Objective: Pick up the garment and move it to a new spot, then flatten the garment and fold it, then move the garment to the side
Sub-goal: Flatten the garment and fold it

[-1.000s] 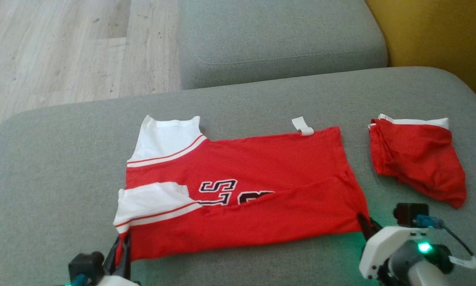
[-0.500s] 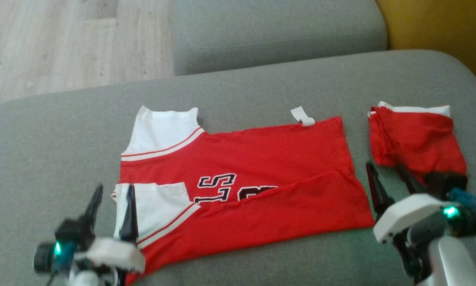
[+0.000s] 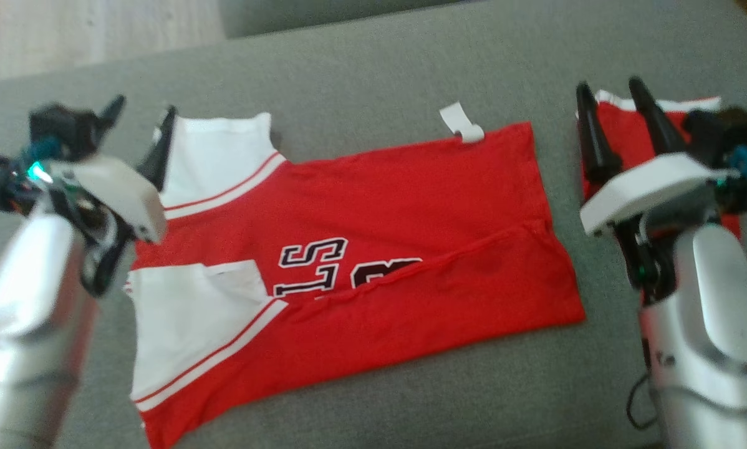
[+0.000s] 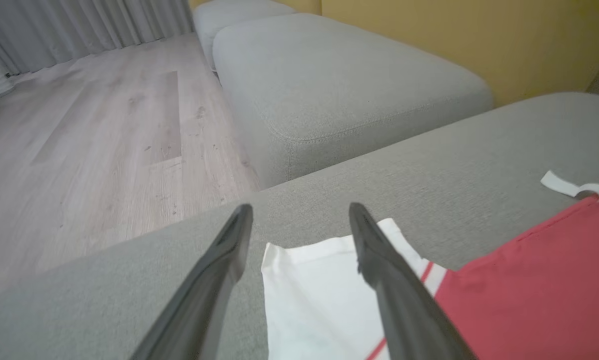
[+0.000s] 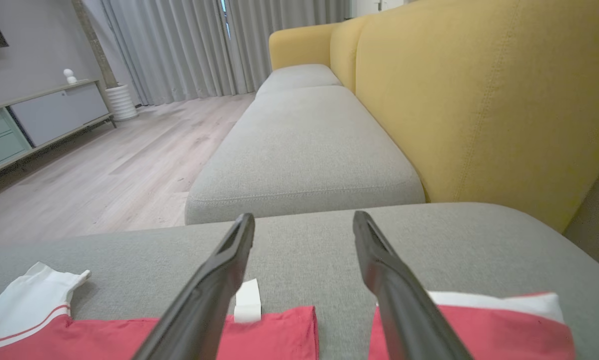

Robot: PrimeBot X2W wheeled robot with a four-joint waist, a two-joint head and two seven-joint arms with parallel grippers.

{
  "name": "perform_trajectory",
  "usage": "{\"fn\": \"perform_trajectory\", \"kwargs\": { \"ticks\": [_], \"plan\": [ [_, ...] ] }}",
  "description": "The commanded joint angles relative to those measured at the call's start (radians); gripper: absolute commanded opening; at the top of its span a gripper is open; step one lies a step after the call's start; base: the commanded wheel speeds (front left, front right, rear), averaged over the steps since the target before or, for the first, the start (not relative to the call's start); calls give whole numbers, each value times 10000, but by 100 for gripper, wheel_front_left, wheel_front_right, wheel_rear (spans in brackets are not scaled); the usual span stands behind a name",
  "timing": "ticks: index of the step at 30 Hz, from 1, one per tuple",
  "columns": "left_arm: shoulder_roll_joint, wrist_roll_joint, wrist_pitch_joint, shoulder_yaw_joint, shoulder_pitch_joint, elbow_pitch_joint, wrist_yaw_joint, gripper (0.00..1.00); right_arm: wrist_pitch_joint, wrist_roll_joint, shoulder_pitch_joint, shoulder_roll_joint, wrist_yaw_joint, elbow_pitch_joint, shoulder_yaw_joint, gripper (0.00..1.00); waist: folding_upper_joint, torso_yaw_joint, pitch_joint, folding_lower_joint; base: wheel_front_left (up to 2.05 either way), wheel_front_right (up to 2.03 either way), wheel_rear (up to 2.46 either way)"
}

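The garment [image 3: 380,206], a red jersey with white shoulder panels and black lettering, lies spread on the grey cushion [image 3: 373,68], its near strip folded up over the lettering. My left gripper [image 3: 144,106] hovers open over the jersey's far white shoulder [image 4: 319,290], empty; in the left wrist view that gripper [image 4: 300,207] straddles the shoulder's corner. My right gripper [image 3: 608,85] is open and empty above the gap between the jersey's hem [image 5: 269,335] and a folded red pair of shorts [image 3: 626,134]. In its own wrist view the right gripper [image 5: 303,216] points at the cushion's far edge.
The shorts [image 5: 479,325] lie just right of the jersey. A white tag [image 3: 461,121] sticks out at the jersey's far edge. Beyond are a second grey cushion [image 5: 304,145], the yellow backrest [image 5: 479,100] on the right and wooden floor [image 4: 89,145] on the left.
Both grippers opened and let go of the jersey's near edge, then lifted and moved to its far side. The folded strip stays on the jersey. The camera tilted downward.
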Motion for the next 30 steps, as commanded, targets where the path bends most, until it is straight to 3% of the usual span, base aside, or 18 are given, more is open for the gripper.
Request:
{"fn": "perform_trajectory", "kwargs": {
  "ticks": [1,7,13,27,28,29,30],
  "plan": [
    [621,-55,281,230,-771,94,-80,100,-133,-74,-596,-50,-7,-207,311,100,0,-403,589,-4,0,0,0],
    [1397,-547,1820,-981,-2341,1722,-204,100,-429,-67,-1693,-75,-7,334,656,100,0,-840,1363,-4,0,0,0],
    [1905,-1026,1858,-1602,-3287,2692,-208,100,-715,-21,-2195,-68,-7,636,823,100,0,-1079,1863,-4,0,0,0],
    [2033,-2416,2731,-3236,-4173,4134,-210,100,-961,-32,-2569,-76,-7,824,929,100,0,-1345,2387,-4,0,0,0],
    [1988,-2576,2857,-3339,-4158,4115,-210,92,-959,-46,-2582,-86,-7,825,918,100,0,-1336,2390,-4,0,0,0],
    [1960,-2734,2921,-3398,-4159,4080,-210,49,-949,-62,-2592,-100,-7,822,902,100,0,-1322,2392,-4,0,0,0],
    [1945,-2879,2901,-3439,-4170,4022,-210,0,-937,-75,-2599,-124,-7,818,879,100,0,-1299,2392,-4,0,0,0]
  ]
}}
